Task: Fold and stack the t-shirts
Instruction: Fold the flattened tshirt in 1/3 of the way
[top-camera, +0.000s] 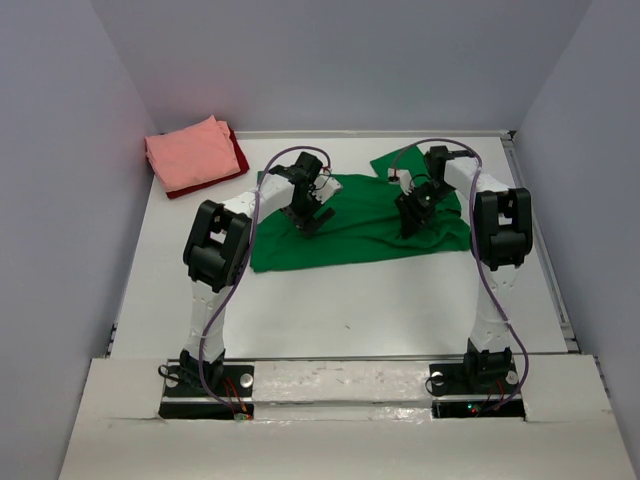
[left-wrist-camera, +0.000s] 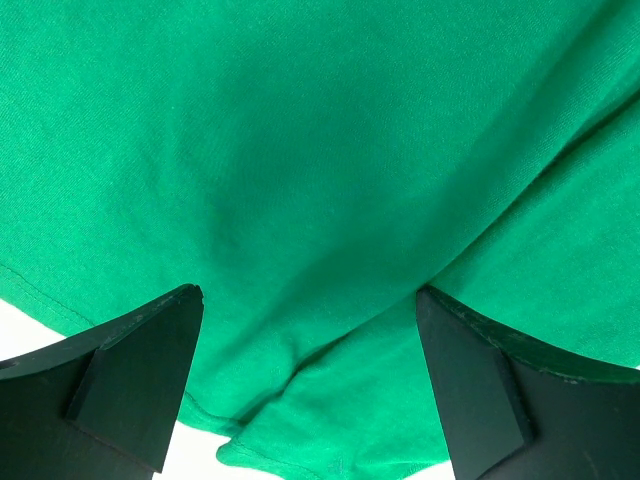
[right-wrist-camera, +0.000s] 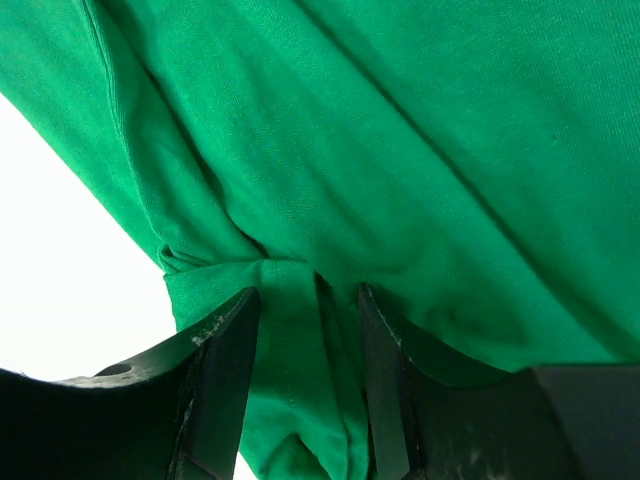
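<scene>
Green fills both wrist views: the green tee (top-camera: 360, 230) lies spread across the middle of the white table (top-camera: 380, 300), creased, with one part folded back at its far right corner. The left gripper (top-camera: 312, 218) hangs over the tee's left part with its jaws spread wide; from its own camera (left-wrist-camera: 308, 300) the two dark fingers stand well apart above loose cloth near a hem, and nothing sits between them. The right gripper (top-camera: 412, 222) is down on the tee's right part, and its own view (right-wrist-camera: 308, 295) shows the jaws drawn in narrow with a gathered fold of green cloth between them, not yet pinched, wrinkles running out from the fold beside the tee's edge. At the far left corner of the table the pink tee (top-camera: 190, 155) lies folded on top of the red tee (top-camera: 240, 160), well apart from both grippers.
</scene>
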